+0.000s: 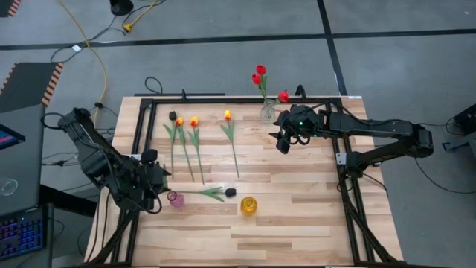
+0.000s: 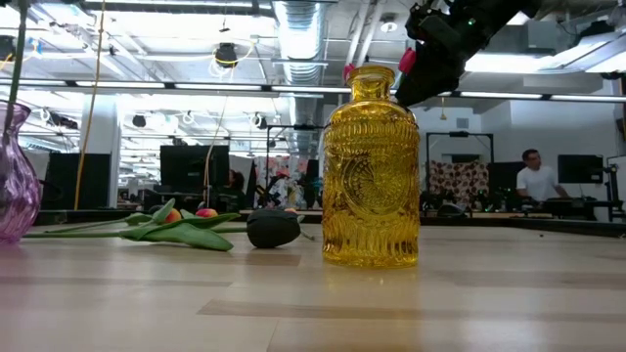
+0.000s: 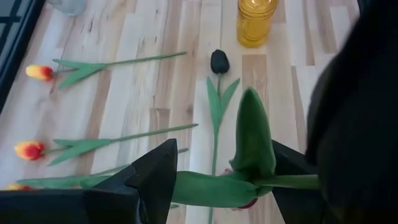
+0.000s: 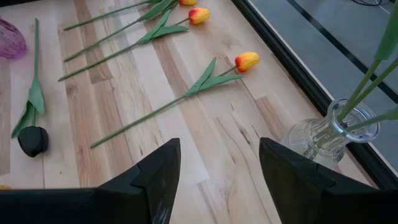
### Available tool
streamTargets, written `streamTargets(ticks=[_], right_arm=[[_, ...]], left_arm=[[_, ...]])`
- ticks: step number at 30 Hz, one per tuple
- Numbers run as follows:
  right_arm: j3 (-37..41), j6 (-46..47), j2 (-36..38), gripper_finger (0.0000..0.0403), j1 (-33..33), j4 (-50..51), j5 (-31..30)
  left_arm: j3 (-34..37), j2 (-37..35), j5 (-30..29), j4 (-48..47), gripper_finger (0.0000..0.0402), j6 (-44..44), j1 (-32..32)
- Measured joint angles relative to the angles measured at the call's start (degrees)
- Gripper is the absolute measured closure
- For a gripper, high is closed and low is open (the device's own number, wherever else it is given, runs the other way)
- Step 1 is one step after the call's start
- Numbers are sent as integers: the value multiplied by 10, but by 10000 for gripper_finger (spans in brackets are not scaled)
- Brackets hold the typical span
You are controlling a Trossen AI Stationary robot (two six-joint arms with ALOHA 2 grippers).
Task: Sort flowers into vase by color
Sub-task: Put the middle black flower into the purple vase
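My left gripper hangs open beside the pink vase at the near left. In the left wrist view a flower's green stem and leaves run between its fingers, above the vase rim. In the low view a thin stem rises out of that vase. A black tulip lies flat between the pink vase and the yellow vase. Three yellow-orange tulips and a black one lie farther back. My right gripper is open and holds nothing, beside the clear vase with red tulips. My left gripper's fingers stand apart on either side of the flower at the pink vase. The stem crosses in front of one finger. I cannot tell whether it touches.
A black frame runs around the far part of the wooden table. Bare wood lies on the near right, past the yellow vase. A dark blurred mass fills one side of the left wrist view. A person sits far behind the table.
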State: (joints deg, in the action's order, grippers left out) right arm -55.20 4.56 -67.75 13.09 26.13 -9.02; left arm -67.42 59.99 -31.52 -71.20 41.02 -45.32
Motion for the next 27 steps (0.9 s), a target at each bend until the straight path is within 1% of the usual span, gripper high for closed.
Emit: streamTargets(ticks=[12, 17, 20, 23, 27], right_arm=[[0, 0, 0, 157, 0, 0, 0], [0, 0, 0, 157, 0, 0, 0], [0, 0, 0, 157, 0, 0, 0], [0, 0, 0, 157, 0, 0, 0], [0, 0, 0, 157, 0, 0, 0]], left_arm=[[0, 0, -3, 1, 180, 2, 0], [0, 0, -4, -1, 180, 28, 0], [0, 0, -7, -1, 177, 22, 0], [0, 0, -20, 0, 164, 5, 0], [0, 0, -37, -1, 125, 2, 0]])
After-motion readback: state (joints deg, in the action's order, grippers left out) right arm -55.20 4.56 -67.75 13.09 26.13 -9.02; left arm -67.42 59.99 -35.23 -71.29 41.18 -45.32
